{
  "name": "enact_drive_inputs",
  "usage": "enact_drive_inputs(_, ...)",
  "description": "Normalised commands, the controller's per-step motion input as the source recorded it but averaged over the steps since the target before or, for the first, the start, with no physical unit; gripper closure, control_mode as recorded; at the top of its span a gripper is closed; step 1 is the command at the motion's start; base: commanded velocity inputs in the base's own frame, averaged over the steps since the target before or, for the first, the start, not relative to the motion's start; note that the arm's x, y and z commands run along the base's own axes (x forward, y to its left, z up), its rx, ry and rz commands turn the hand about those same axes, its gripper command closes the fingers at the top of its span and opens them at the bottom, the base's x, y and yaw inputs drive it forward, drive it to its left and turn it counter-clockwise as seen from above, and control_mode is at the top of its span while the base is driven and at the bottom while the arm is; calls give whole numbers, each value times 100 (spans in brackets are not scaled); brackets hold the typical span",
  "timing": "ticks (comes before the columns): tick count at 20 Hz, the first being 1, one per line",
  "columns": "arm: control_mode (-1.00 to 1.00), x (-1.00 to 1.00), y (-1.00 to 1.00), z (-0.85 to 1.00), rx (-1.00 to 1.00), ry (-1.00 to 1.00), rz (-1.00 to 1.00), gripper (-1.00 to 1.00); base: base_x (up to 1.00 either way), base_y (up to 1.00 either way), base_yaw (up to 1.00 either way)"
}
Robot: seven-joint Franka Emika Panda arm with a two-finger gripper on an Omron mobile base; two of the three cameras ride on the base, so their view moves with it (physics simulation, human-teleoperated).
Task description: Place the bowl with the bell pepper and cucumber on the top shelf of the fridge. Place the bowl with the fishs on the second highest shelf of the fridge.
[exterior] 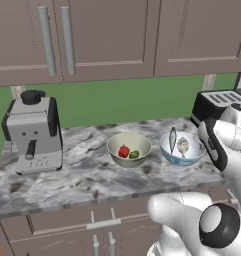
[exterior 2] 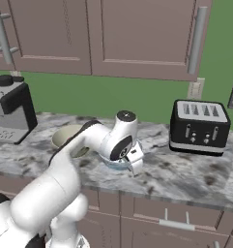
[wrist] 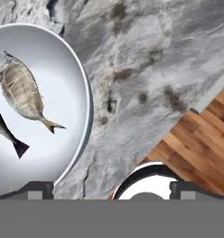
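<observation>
Hovering just above the marble counter, the gripper is pointing down beside the blue-rimmed fish bowl, its fingertips spread wide and holding nothing. Two fish are lying in that bowl. Left of it is sitting the cream vegetable bowl, with the toaster standing farther right.

Veined marble counter, glossy fish bowl, wood-plank floor.
</observation>
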Motion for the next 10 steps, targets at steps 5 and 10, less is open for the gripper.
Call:
enact_drive_inputs(5,-100,34,-40,-43,14,0,0,-100,0,0,0)
enact_drive_inputs(10,-100,43,-9,-28,15,0,0,-100,0,0,0)
